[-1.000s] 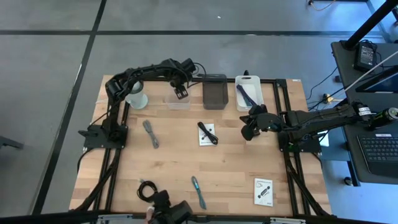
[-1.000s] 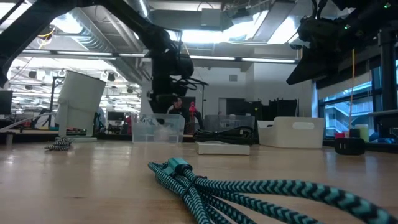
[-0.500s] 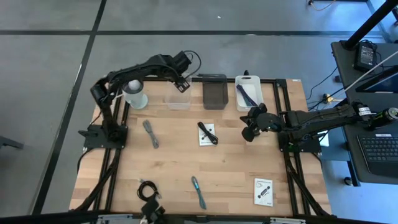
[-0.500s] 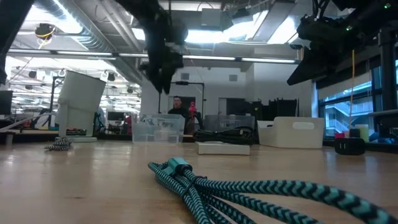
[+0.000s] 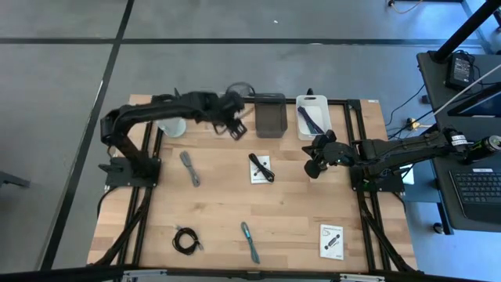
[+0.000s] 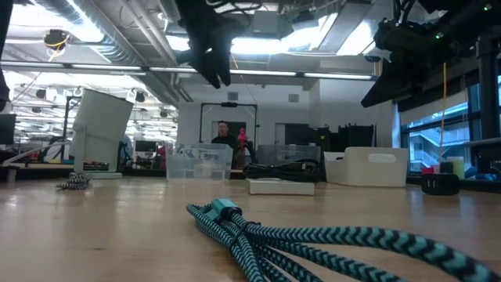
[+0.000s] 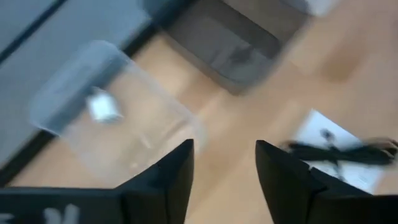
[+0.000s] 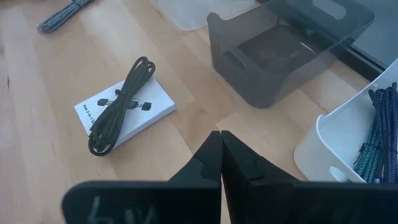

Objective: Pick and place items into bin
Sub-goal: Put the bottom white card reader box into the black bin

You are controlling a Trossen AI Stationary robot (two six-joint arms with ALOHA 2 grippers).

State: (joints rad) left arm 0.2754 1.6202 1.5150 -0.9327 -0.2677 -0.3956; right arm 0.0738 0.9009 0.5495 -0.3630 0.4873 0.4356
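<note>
The left gripper (image 5: 237, 128) hangs empty with fingers apart beside the clear bin (image 7: 109, 115) at the far edge, so the next pick seems due: the white card (image 5: 261, 169) at mid-table lies nearest. The right gripper (image 5: 314, 167) waits pinched shut, right of that card. Only the left wrist view shows 1 tiny white block (image 7: 102, 109) already inside the bin.

From my left wrist everything smears: the clear bin (image 7: 118, 118) holds a small white thing (image 7: 104, 109), perhaps a block, too blurred to name. From above, my left arm covers most of that bin. The print on the white card (image 8: 124, 106) is too small to read. The white bin (image 8: 354, 137) runs off the picture's edge.
</note>
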